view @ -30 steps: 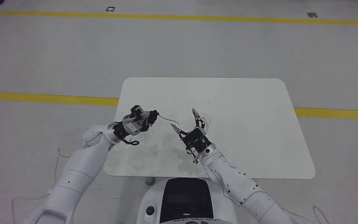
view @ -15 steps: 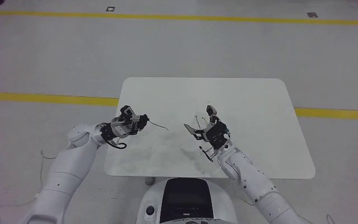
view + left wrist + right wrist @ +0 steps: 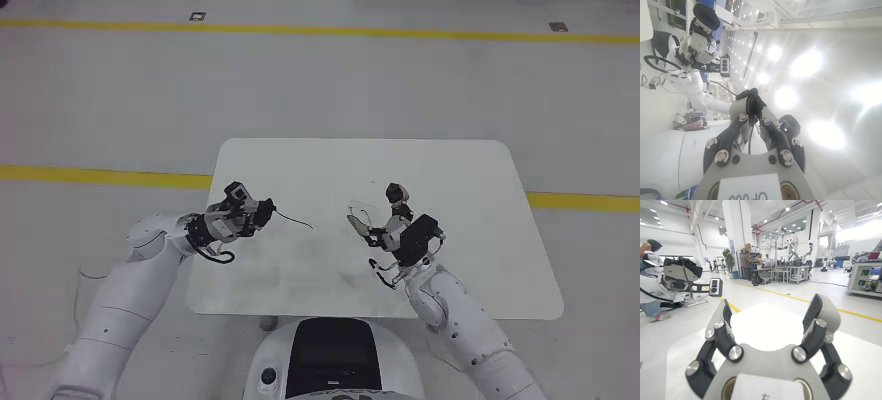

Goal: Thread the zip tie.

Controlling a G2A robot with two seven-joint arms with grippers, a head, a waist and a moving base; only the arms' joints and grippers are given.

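Black zip tie clamped in left fingers | right fingers apart | left wrist label cut off

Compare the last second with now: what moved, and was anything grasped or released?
The right gripper swung to the robot's right, away from the free end of the zip tie, jaws open and empty throughout. The left gripper barely shifted and stays shut on the zip tie. Nothing grasped or released.

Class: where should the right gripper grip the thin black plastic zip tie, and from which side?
Likely the zip tie's free tail, jutting bare from the shut left gripper toward the open right gripper. Approach from its tip, fingers straddling it.
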